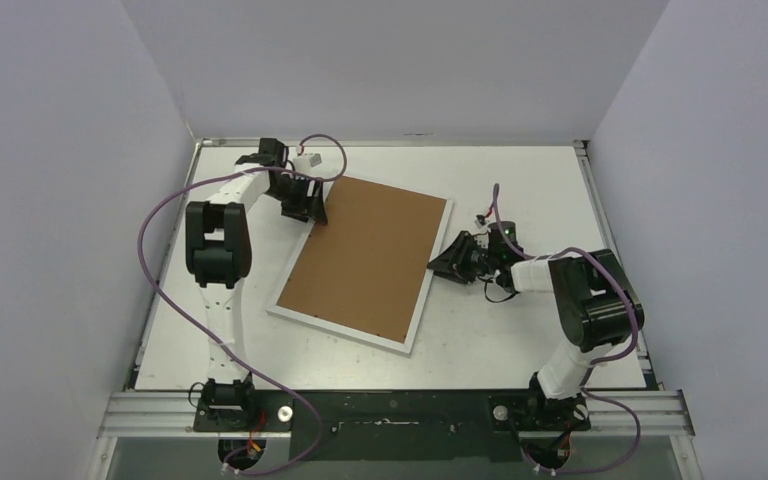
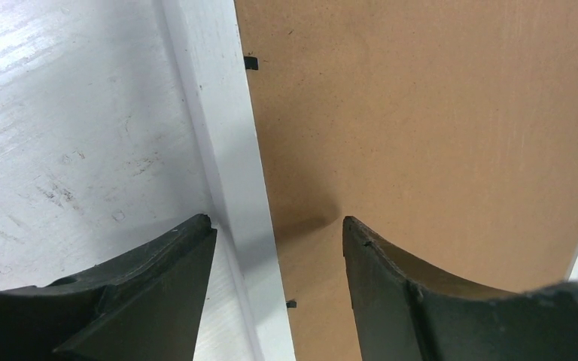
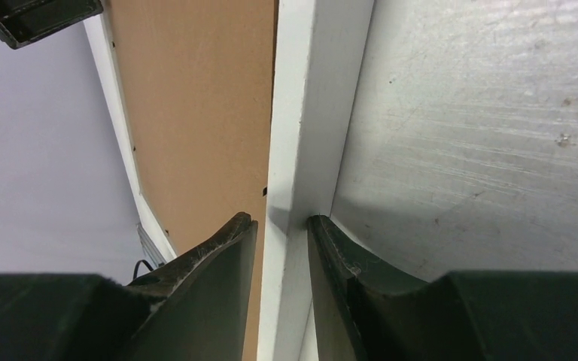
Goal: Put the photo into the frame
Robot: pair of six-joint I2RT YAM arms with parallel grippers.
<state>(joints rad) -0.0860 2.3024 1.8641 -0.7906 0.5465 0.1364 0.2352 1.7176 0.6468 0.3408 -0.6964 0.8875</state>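
Soft, even light is falling from overhead onto my table (image 1: 520, 345), keeping its white top bright and giving the walls a faint lilac cast. My arms are throwing only pale, fuzzy shadows. In the left wrist view, glare is washing out the table at the upper left. A small dark shadow is sitting on the backing board (image 2: 436, 135) just ahead of my left gripper (image 2: 278, 219), whose black fingers are showing almost no detail. In the right wrist view, the table is gleaming in streaks, and the frame (image 3: 301, 113) is shading a narrow strip beside my right gripper (image 3: 281, 217).
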